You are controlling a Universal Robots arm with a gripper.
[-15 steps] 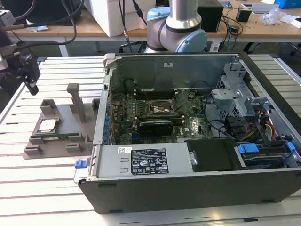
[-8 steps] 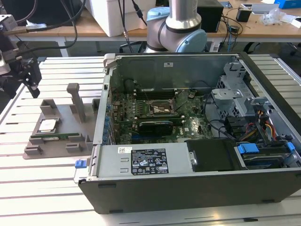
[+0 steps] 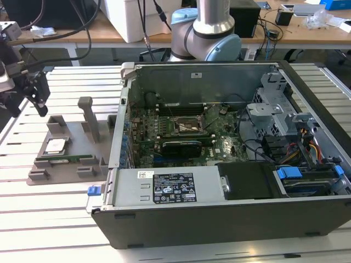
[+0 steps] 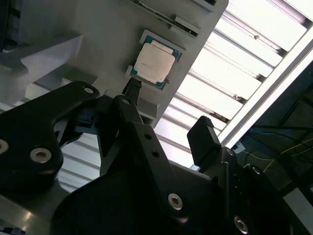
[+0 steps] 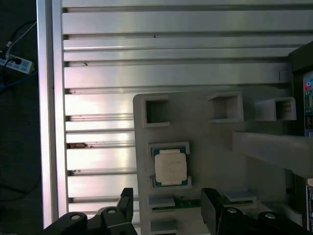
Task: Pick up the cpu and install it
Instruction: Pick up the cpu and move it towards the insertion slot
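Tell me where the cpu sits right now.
The cpu lies in a recess of the grey holder tray, at the exterior view's left of the open computer case.

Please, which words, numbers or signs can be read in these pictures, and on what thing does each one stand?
No text can be read.
Black label on the computer case: print too small to read.
White sticker beside that label: blurred.
cpu, metal top: no legible marking in either wrist view.
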